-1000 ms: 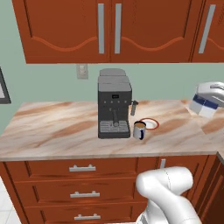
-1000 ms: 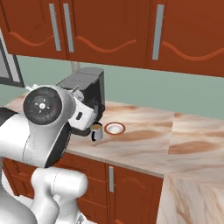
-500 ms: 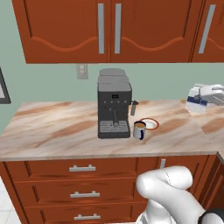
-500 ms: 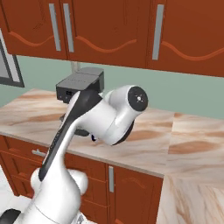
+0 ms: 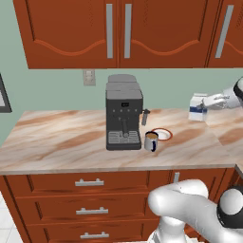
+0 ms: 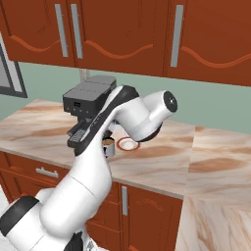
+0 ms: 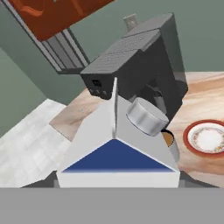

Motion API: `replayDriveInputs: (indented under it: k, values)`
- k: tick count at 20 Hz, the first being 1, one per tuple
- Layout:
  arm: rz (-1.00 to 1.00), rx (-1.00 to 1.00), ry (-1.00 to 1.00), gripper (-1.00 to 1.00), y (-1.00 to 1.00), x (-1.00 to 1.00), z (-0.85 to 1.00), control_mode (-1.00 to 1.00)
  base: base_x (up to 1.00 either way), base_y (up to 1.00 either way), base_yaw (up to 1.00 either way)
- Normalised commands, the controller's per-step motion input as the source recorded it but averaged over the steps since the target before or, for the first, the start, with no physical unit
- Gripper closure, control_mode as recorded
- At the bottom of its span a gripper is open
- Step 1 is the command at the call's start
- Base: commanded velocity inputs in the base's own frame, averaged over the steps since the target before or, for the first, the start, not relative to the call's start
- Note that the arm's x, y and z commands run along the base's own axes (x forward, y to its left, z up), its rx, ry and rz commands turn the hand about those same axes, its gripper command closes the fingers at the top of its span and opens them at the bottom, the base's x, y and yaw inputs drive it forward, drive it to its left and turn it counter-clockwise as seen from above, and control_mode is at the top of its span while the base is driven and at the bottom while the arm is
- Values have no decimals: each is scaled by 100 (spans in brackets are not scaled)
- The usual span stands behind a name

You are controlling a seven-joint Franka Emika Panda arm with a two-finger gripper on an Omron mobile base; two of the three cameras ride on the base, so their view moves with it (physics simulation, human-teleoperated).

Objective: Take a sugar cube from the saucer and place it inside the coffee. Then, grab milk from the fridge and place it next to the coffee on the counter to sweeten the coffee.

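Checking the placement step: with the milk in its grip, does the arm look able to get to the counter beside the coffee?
Probably yes. The gripper holds the milk above the counter, right of the coffee. Bare counter lies past the saucer.

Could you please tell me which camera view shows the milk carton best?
The hand view: the milk sits close up at the gripper, its gable top and blue band plain. The left base view shows the carton small at the right edge, held above the counter. In the right base view I cannot make it out.
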Motion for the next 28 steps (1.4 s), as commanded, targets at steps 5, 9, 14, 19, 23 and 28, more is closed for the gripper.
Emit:
replayDriveInputs:
  k: [5,9,14,19,23,28]
  values:
    - [14,-9,-6,100,0,45,-79,-100,0,0,0]
    - [15,-2,0,100,0,79,-51,-100,0,0,0]
    - [14,-3,-2,100,0,25,-76,-100,0,0,0]
    - [19,0,-2,100,-9,0,-62,-100,0,0,0]
    - [14,0,-8,100,0,17,-26,-100,0,0,0]
    - [4,-2,-13,100,0,21,-31,-100,0,0,0]
